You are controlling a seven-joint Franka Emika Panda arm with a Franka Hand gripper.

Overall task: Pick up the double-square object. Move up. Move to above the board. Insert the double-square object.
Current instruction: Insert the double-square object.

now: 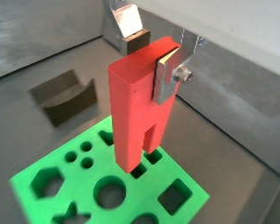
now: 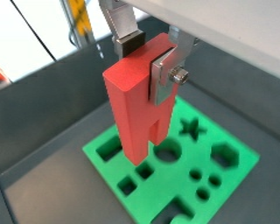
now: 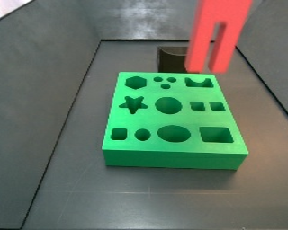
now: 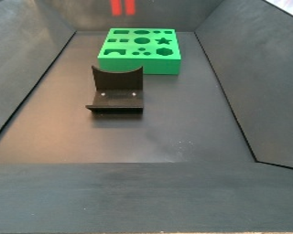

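— What do we count in the wrist views?

— One double-square object (image 1: 136,109), one board (image 1: 60,179) and one gripper (image 1: 149,57); in a wrist view we also see one fixture (image 1: 63,96) on the dark floor (image 1: 25,114). The red-orange bar hangs upright, long axis vertical, its lower end over the green slab (whether it touches the slab, we cannot tell). In both wrist views the silver fingers (image 2: 164,68) are pressed against the bar's upper end, clamped on it.

— And from the side?

— In a side view we see one bar (image 3: 216,36), again vertical and running out of the top of the frame, its lower end above the far edge of the one board (image 3: 171,126); the fixture (image 3: 171,58) shows behind. The gripper itself is out of frame there. In a side view from the far end, one fixture (image 4: 116,90) stands nearer us, one board (image 4: 143,50) beyond it, and only the bar's lower tip (image 4: 122,8) shows above the board.
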